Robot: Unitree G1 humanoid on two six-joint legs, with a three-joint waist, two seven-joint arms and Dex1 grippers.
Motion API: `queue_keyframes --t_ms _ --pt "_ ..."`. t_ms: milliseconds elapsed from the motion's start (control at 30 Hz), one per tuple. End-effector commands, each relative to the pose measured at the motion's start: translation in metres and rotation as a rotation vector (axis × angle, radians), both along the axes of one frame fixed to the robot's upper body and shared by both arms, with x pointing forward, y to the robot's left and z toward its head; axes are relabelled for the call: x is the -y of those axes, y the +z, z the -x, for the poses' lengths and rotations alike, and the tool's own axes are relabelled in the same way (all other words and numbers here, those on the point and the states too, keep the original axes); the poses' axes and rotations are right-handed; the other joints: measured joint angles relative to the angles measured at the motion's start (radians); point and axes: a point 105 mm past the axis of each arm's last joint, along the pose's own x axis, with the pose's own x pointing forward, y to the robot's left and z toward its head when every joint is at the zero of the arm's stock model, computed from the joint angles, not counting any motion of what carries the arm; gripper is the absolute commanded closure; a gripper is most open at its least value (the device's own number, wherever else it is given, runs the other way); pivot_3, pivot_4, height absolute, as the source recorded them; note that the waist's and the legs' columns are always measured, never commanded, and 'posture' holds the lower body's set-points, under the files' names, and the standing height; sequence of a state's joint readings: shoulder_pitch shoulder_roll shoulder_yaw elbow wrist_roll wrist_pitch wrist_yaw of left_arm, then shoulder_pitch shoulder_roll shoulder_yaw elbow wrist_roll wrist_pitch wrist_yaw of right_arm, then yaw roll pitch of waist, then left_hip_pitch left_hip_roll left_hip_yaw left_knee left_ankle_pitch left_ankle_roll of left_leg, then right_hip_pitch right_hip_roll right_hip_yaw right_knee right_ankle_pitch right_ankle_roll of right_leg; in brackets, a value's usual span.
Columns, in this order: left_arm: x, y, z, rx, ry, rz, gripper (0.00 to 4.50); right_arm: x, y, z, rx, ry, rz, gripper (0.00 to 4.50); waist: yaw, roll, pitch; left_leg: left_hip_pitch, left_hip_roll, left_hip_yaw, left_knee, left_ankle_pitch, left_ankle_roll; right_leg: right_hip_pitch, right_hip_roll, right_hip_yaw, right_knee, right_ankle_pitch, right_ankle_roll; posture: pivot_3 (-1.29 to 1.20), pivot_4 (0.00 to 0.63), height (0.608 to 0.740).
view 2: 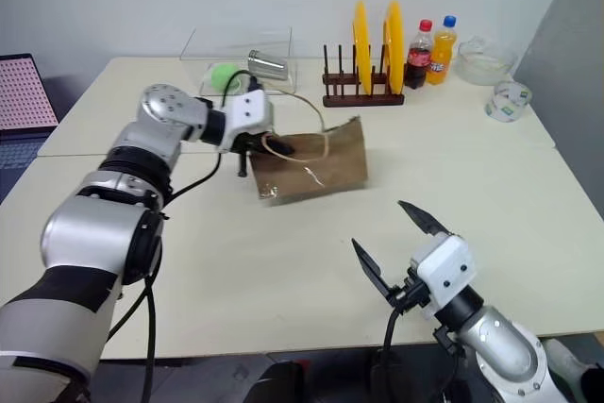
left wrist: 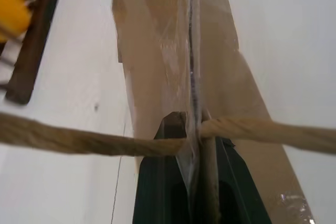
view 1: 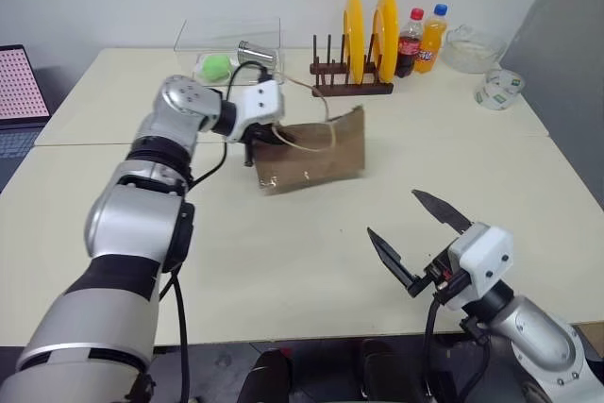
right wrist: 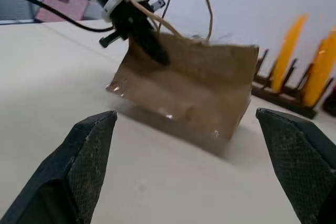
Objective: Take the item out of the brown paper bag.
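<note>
Right gripper [view 1: 421, 239]: nearest entry, on the near side of the brown paper bag [view 1: 316, 153] and well apart from it. Black fingers spread wide, nothing between them; the right wrist view looks across bare table [view 1: 311, 252] toward the bag.

Brown paper bag: mid-table, held up tilted by the left gripper, its lower edge off the table, creased, with shiny tape patches along the bottom. Two tan cord handles [view 1: 321, 110] loop up from its top edge.

Left gripper [view 1: 257, 143]: at the bag's upper corner on the robot's left. Fingers closed tight on the bag's top edge (the left wrist view shows paper and a cord strand pinched between the dark fingers).

Item: no white bottle can be made out in or around the bag; its place cannot be told.

Wooden dish rack [view 1: 351, 77]: beyond the bag, carrying two yellow plates [view 1: 368, 35] on edge.

Clear plastic box [view 1: 226, 44]: beyond the bag toward the robot's left, with a green object [view 1: 215, 66] and a metal cup [view 1: 255, 53] lying inside.

Cola bottle [view 1: 410, 42] and orange soda bottle [view 1: 431, 39]: just beyond the rack, side by side.

Clear bowl [view 1: 472, 47] and tape roll [view 1: 498, 88]: farther right of the bag, near the table's far corner.
</note>
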State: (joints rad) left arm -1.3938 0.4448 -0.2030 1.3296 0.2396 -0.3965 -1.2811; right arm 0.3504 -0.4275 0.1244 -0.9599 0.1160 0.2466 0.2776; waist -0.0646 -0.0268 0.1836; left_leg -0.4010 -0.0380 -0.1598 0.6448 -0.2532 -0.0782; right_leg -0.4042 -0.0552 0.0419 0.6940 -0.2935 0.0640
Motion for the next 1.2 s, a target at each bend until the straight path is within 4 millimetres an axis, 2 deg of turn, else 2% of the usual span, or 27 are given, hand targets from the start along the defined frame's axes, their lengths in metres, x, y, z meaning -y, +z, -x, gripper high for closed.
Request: queue_keyframes --t_ms 33,267,433,567,600,633,767,1033,1200 --pt "0.027 0.023 -0.003 0.109 -0.047 -0.022 4.47 -0.007 0.023 0.019 0.151 -0.054 -0.036 0.00 0.000 0.000 0.000 0.001 0.000 0.000 0.000 0.000 0.000 0.000 0.000 0.000 0.001 0.000 0.000 0.00 0.150 0.740" --pt "0.068 0.012 -0.003 0.132 -0.088 -0.093 4.47 -0.009 0.019 0.031 0.173 -0.203 -0.063 0.00 -0.001 0.000 0.000 0.001 0.000 0.000 0.000 0.000 0.000 0.000 0.000 0.001 0.002 -0.001 0.002 0.00 0.150 0.740" --pt "0.081 -0.002 -0.003 0.142 -0.095 -0.126 4.47 -0.010 0.018 0.035 0.179 -0.259 -0.057 0.00 0.007 0.000 0.000 0.001 0.000 -0.002 -0.001 0.000 0.000 0.000 0.001 -0.001 0.003 -0.003 0.003 0.00 0.150 0.740" --pt "0.084 -0.005 -0.006 0.143 -0.064 -0.111 4.47 -0.010 0.019 0.037 0.176 -0.278 -0.050 0.00 0.009 0.000 0.000 0.001 0.000 -0.001 0.000 0.000 0.000 0.000 0.000 0.000 0.002 -0.003 0.004 0.00 0.150 0.740" --pt "0.084 -0.005 -0.006 0.141 -0.060 -0.105 3.99 -0.010 0.019 0.036 0.175 -0.281 -0.048 0.00 0.009 0.000 0.000 0.001 0.000 -0.001 0.000 0.000 0.000 0.000 0.000 0.000 0.002 -0.003 0.004 0.00 0.150 0.740" --pt "0.083 -0.003 -0.006 0.143 -0.063 -0.090 3.83 -0.010 0.019 0.035 0.175 -0.281 -0.042 0.00 0.009 0.000 0.000 0.001 0.000 -0.001 0.000 0.000 0.000 0.001 0.000 0.000 0.002 -0.003 0.004 0.00 0.150 0.740" --pt "0.079 0.010 -0.004 0.131 -0.074 -0.013 2.69 -0.006 0.020 0.030 0.178 -0.276 -0.022 0.00 0.008 0.000 0.000 0.002 0.000 -0.001 0.000 0.000 0.000 0.001 0.000 0.000 0.003 -0.003 0.003 0.00 0.150 0.740" --pt "0.051 0.037 0.001 0.068 -0.082 0.106 2.69 0.005 0.024 0.017 0.193 -0.227 0.028 0.00 -0.001 -0.001 -0.001 0.001 0.000 -0.001 -0.001 0.000 0.000 0.000 0.000 0.000 0.001 -0.001 0.001 0.00 0.150 0.740" --pt "0.031 0.040 0.006 0.022 -0.095 0.151 2.69 0.015 0.031 0.005 0.199 -0.170 0.067 0.00 -0.025 -0.016 -0.005 -0.001 0.000 -0.001 -0.003 0.000 -0.001 0.001 0.000 0.000 -0.010 -0.001 0.001 0.00 0.150 0.740"
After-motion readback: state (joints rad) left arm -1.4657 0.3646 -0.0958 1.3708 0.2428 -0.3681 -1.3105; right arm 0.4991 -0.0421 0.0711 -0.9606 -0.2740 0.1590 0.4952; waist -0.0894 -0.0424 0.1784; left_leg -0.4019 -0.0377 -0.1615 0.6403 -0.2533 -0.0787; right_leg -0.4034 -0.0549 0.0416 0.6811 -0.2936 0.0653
